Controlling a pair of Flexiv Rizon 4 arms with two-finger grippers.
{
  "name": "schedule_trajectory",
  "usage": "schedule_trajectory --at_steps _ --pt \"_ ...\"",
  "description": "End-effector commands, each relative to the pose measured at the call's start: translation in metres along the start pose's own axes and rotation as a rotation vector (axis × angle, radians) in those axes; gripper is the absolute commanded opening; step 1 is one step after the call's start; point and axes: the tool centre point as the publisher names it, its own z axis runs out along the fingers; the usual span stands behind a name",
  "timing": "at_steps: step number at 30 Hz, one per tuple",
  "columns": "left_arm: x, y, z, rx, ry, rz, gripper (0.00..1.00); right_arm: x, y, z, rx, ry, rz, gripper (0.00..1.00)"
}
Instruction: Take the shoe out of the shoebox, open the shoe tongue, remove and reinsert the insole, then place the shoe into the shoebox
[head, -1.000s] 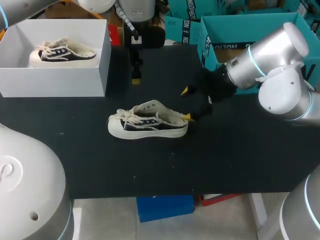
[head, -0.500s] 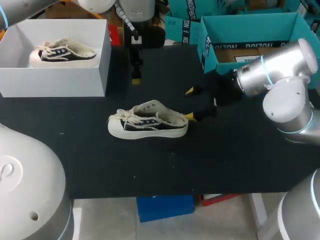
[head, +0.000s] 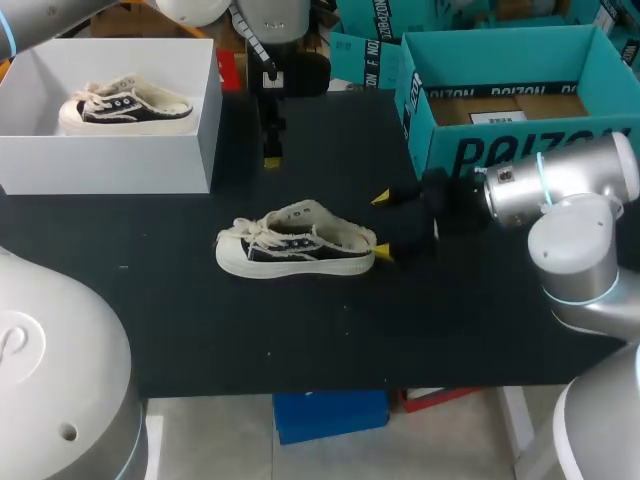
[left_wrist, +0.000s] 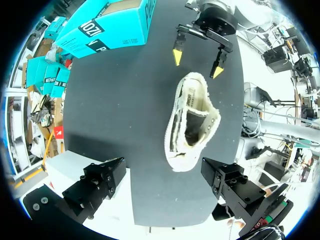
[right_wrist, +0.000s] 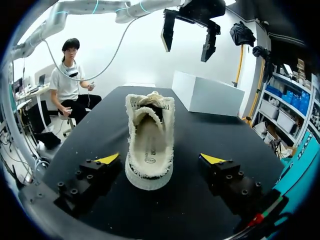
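A black-and-cream shoe lies on its sole in the middle of the black table, toe toward the left. My right gripper stands open just behind its heel. In the right wrist view the shoe points away, its heel between the spread fingers of the right gripper, with a gap on each side. My left gripper hangs open above the table, behind the shoe, and looks down on the shoe. A white shoebox at the back left holds a second matching shoe.
An open teal box stands at the back right, close behind my right arm. From the left wrist the teal box lies beside my right gripper.
My right arm has swung back to the right and lower, and its gripper has shifted slightly right and toward the table's front, still at the heel. The shoe and left gripper have not moved.
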Motion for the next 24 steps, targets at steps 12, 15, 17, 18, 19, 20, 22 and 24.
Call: schedule_trajectory --at_steps 12,15,17,18,19,20,22,24 --pt "0.0 0.0 0.0 -0.001 0.0 0.001 1.0 0.005 -0.022 0.023 -0.041 0.003 0.074 1.0" --pt "0.0 0.0 0.0 -0.001 0.0 0.001 1.0 0.006 -0.022 0.025 -0.042 0.001 0.081 1.0" --pt "0.0 0.0 0.0 -0.001 0.0 0.001 1.0 0.007 -0.022 0.026 -0.041 0.001 0.088 1.0" --pt "0.0 0.0 0.0 -0.001 0.0 0.001 1.0 0.007 -0.022 0.026 -0.04 -0.001 0.092 1.0" --pt "0.0 0.0 0.0 -0.001 0.0 0.001 1.0 0.008 -0.022 0.026 -0.041 -0.002 0.093 1.0" --pt "0.0 0.0 0.0 -0.001 0.0 0.001 1.0 0.009 -0.023 0.027 -0.041 -0.005 0.098 1.0" --pt "0.0 0.0 0.0 -0.001 0.0 0.001 1.0 0.011 -0.023 0.029 -0.041 -0.005 0.101 1.0" --pt "0.0 0.0 0.0 -0.001 0.0 0.001 1.0 0.013 -0.023 0.031 -0.04 -0.004 0.105 1.0"
